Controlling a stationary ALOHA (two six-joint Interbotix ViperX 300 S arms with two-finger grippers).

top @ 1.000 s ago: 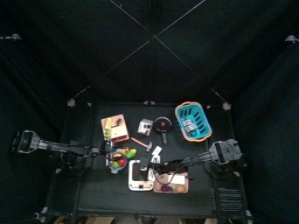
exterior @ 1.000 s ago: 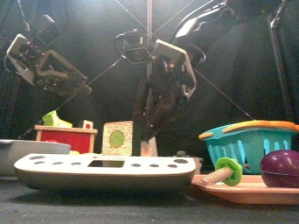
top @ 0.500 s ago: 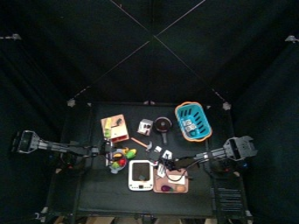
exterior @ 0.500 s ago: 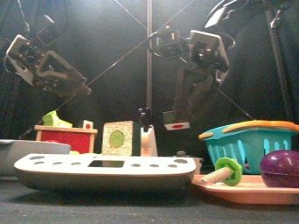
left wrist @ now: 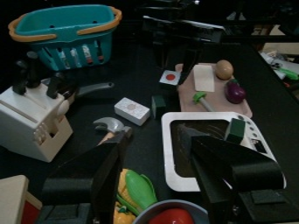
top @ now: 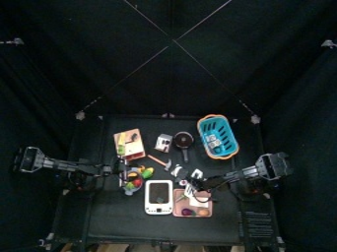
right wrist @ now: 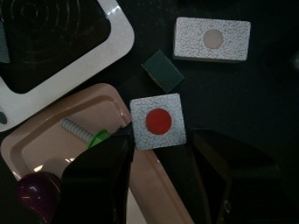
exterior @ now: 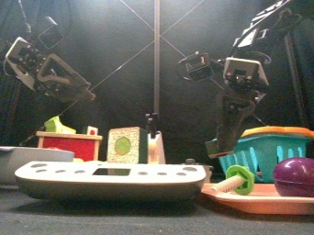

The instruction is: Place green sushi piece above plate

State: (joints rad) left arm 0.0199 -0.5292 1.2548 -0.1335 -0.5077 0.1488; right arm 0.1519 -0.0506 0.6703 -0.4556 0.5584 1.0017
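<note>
Near the surface's front edge, the right hand (right wrist: pixel 162 171) is swinging from over the white tray (right wrist: pixel 59 52) toward the plate (right wrist: pixel 47 153), jaws closed on the red-dot sushi piece; the green sushi piece (right wrist: pixel 158 68) is lying between tray and plate, not yet picked up; the left hand (left wrist: pixel 158 175) is resting open by the left edge.

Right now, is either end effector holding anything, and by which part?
Yes. The right end effector holds the red-dot sushi piece between its fingertips; the left end effector is open and empty.

Right pincer (top: pixel 200 181) just above plate (top: pixel 198 208); blue basket (top: pixel 218 137) beyond.
</note>
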